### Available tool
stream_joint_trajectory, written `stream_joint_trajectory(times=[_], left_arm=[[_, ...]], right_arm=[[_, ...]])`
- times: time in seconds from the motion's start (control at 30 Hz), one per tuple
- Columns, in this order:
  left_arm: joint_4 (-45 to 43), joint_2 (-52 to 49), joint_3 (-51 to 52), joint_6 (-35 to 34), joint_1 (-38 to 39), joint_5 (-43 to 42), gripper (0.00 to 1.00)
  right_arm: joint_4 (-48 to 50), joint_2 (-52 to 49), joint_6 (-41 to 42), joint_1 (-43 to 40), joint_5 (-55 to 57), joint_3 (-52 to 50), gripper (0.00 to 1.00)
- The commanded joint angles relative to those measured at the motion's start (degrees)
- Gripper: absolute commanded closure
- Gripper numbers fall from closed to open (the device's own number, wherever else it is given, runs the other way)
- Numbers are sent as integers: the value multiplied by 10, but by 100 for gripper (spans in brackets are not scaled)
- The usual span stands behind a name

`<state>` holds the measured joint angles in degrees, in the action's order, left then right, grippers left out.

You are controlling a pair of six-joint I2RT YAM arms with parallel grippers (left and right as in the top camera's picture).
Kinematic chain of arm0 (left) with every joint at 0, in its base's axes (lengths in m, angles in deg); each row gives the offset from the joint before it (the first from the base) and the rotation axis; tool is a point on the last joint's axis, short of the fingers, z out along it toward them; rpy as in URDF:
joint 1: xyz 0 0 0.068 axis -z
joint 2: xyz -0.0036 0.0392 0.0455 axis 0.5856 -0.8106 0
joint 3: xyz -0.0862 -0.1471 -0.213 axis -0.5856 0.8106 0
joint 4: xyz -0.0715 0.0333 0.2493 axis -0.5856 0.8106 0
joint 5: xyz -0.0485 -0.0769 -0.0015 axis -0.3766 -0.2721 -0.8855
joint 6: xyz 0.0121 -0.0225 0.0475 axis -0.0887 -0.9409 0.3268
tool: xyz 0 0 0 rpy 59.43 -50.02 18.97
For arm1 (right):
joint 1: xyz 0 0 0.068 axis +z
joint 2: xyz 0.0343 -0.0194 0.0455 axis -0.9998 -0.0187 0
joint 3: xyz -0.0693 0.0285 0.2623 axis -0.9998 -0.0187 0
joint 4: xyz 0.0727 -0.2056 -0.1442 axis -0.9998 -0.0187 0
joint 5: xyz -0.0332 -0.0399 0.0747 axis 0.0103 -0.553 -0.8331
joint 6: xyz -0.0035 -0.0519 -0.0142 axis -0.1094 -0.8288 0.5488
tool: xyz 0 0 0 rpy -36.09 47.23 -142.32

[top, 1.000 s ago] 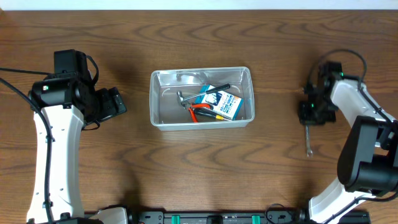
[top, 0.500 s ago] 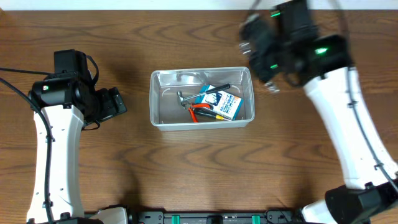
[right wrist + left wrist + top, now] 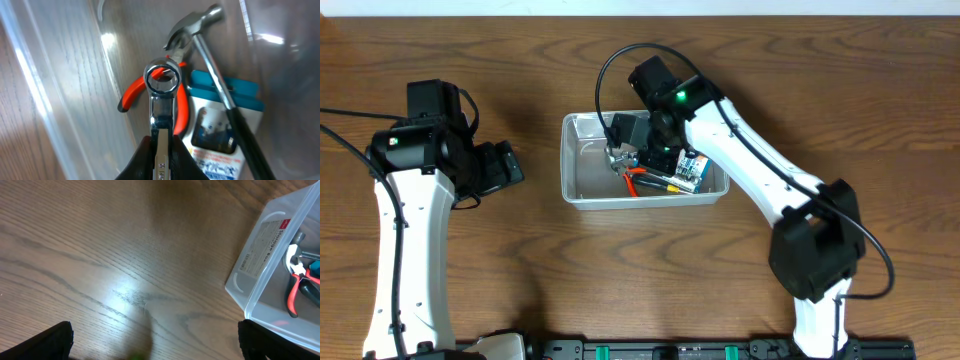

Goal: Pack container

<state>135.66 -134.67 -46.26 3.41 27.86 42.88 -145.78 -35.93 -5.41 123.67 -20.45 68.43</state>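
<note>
The clear plastic container (image 3: 567,170) stands mid-table and holds red-handled pliers (image 3: 646,183), a hammer and a blue-and-white box (image 3: 693,173). My right gripper (image 3: 624,150) hangs over the container's left half. It is shut on a silver wrench (image 3: 161,112), whose ring end is just above the pliers (image 3: 131,97), beside the hammer (image 3: 212,62). The container wall also shows in the right wrist view (image 3: 55,85). My left gripper (image 3: 508,166) is open and empty over bare table, left of the container (image 3: 260,255).
The wooden table (image 3: 470,280) spreads all around the container. The right arm reaches across from the lower right to the container's top. The left wrist view shows the open fingers (image 3: 155,347) and the pliers (image 3: 294,290) inside the container.
My right arm swung from the table's right side, where the wrench lay, up and over to the container, now with the wrench in its jaws. The left arm has not moved.
</note>
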Motion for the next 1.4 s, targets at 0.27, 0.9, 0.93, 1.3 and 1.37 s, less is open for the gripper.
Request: stream_joint_trajectory(times=[0.27,0.9,0.93,1.3,1.37], left_arm=[[2,6,-6,23,1,3,2],[-369,52,5,108,150,81,2],[-389,48,5,125,150,81,2],[-331,107,20,190,165,96,2],[-337,142,40,189,170,96,2]], right_arm=[[-3,8,55,-17,41,31,38],[191,93,280,-313,117,76,1],[192,93,280,-326,123,76,1],[126,186,324,-408,128,12,1],[151,242,323,-406,125,-43,1]])
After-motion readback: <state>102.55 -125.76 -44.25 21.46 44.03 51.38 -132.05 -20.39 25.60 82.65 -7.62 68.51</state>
